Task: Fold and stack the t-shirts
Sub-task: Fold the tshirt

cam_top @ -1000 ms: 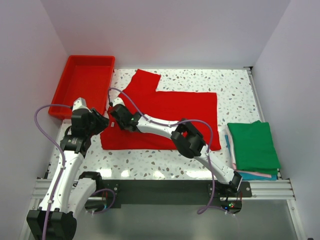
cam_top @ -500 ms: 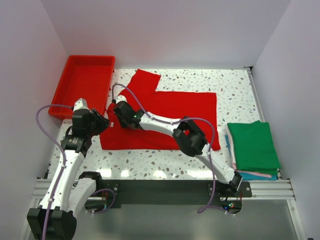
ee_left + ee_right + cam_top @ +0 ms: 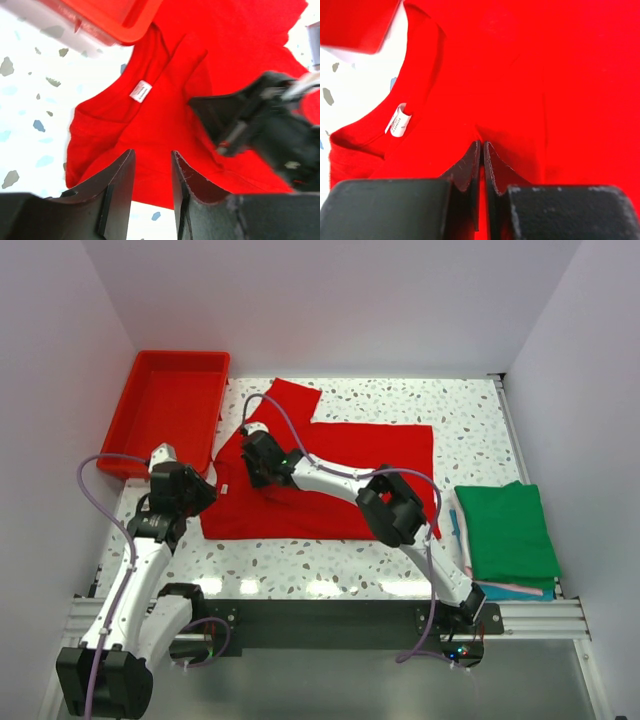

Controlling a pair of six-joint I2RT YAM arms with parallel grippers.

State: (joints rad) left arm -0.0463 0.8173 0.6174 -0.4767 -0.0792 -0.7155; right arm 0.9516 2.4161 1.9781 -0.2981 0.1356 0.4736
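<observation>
Clock read from the top view, 12 o'clock at the far wall.

- Red shirt [image 3: 350, 465]: spread flat on the tabletop [image 3: 300, 565], filling the centre out toward 9 o'clock. 1 sleeve points to 11 o'clock. Collar end with the white neck label [image 3: 140, 91] lies at 9 o'clock, just beside the red tray [image 3: 170, 400].
- Stack at 3 to 4 o'clock, close beside the red shirt: a folded green shirt [image 3: 512, 530] on top, with pink and teal edges showing under its near side.
- Right fingers [image 3: 465, 170]: pressed together just inside the collar. Creases in the cloth run into the tips, so they look pinched on a tuck of the red shirt.
- Left fingers [image 3: 120, 180]: about a third open, over the shirt's near-left edge at 8 o'clock. Nothing seen between them.

Handling, as a judgement:
- Thin knit, light and limp, with no stiffness to hold a shape. It will drape and drag rather than slide as 1 piece.
- A pinch may catch only the top layer of 2.
- Best holds are the doubled parts: collar band, shoulder seam, hem. Take 2 points along 1 edge so the fold line stays straight.
- Lift enough to clear the tabletop, or the trailing cloth will bunch.
</observation>
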